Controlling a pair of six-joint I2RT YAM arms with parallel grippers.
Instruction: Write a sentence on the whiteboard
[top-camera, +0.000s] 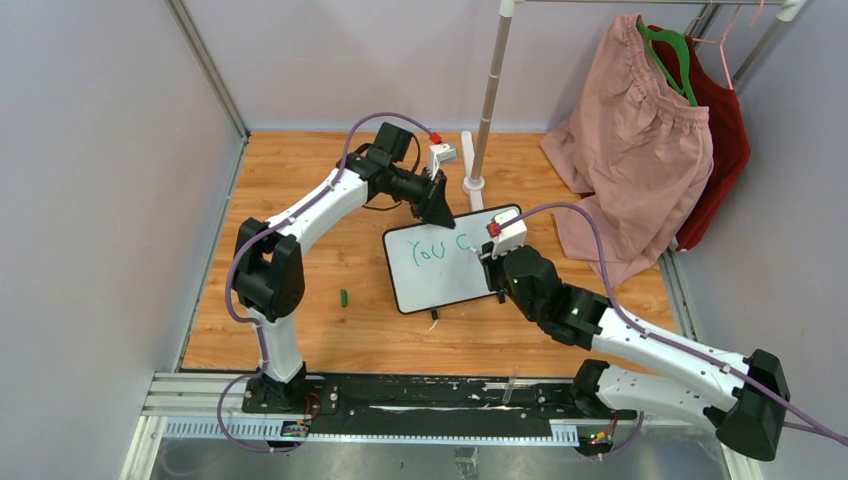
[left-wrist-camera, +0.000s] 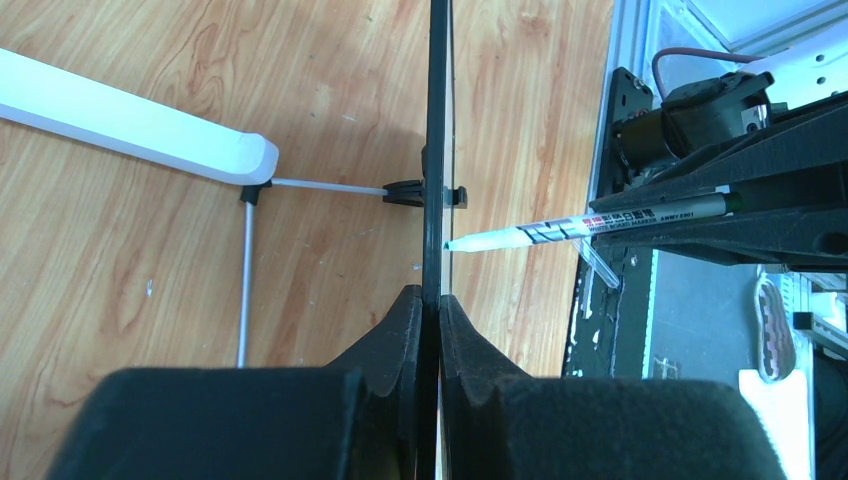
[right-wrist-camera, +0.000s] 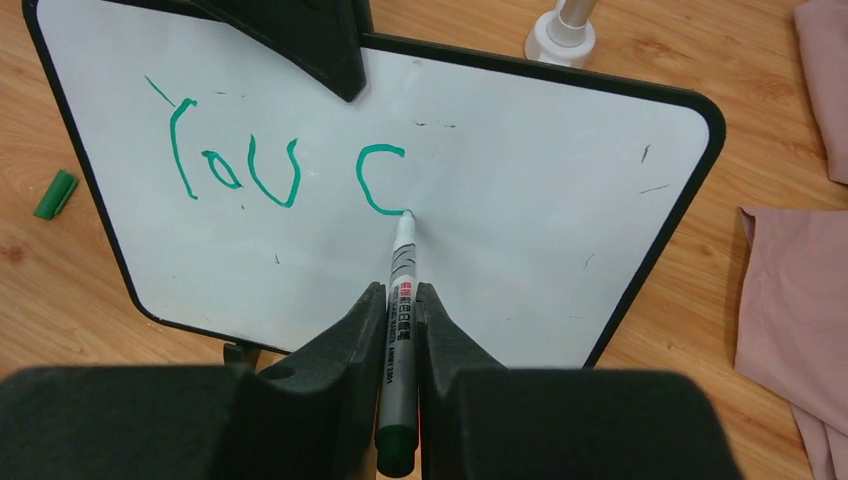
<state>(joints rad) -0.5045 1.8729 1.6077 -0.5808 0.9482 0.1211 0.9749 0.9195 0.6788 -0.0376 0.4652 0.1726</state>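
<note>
Right gripper (right-wrist-camera: 400, 295) is pinched tight on the marker (right-wrist-camera: 403, 250), its tip touching the whiteboard (right-wrist-camera: 530, 210) at the foot of the C in the green "You C" sentence (right-wrist-camera: 240, 165), while the left gripper (left-wrist-camera: 431, 300) clamps the whiteboard's top edge, standing it tilted on the table (top-camera: 320, 240).

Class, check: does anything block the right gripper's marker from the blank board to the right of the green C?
Nothing visible does. The marker in the right gripper touches the whiteboard at the foot of the C, and the surface to its right is free. The left gripper clamps the top edge, away from that area.
</note>
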